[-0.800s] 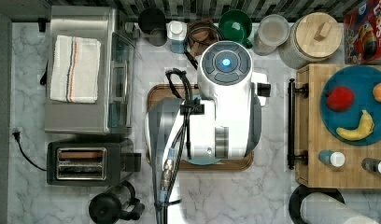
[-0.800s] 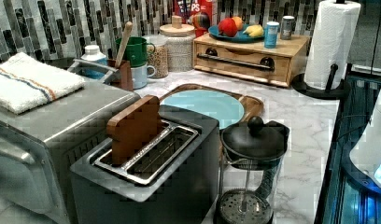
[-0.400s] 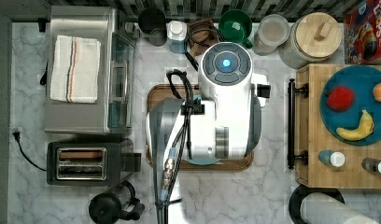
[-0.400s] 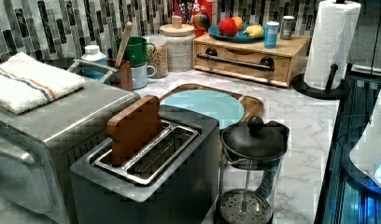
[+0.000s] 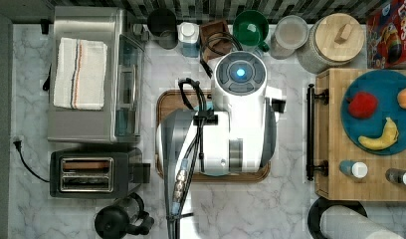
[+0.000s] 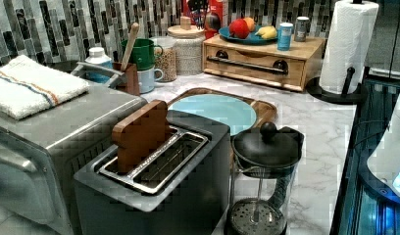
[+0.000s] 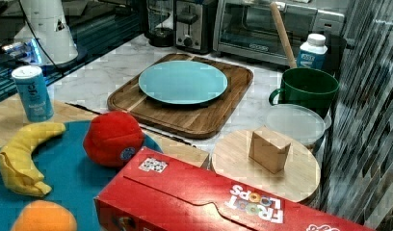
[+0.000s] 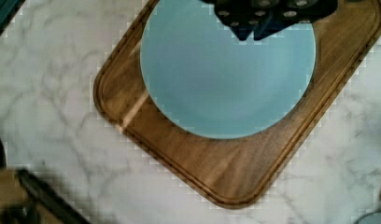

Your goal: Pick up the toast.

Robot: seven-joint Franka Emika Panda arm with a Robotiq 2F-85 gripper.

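Toast [image 6: 139, 134]: we see it standing upright in one slot of the toaster [image 6: 154, 196], its upper half clear of the slot; in the top view it reads as a narrow brown strip [image 5: 86, 165] in the slot nearer the toaster oven. We judge that this raised, edge-up pose leaves two flat faces free for a pinch from above.

Toaster: it sits on the marble counter [image 5: 290, 209], just beside the toaster oven [image 5: 91, 74] and the French press [image 6: 264, 181]; its second slot lies empty.

Arm [image 5: 231, 119]: we find it poised over the wooden tray [image 5: 163, 107], well apart from the toaster.

Gripper [image 8: 258, 21]: in the wrist view its dark fingertips hang above the pale blue plate [image 8: 226, 79]. They appear drawn close together with nothing between them, so we read the pincer as narrow and empty.

Stage: we judge the pick not yet begun, since the toast is untouched.

Next move: we expect the gripper must travel across to the toaster, widen, and align its fingers with the slice's flat faces.

Hazard: the press and the oven crowd the toaster, so we would favour a descent from above.
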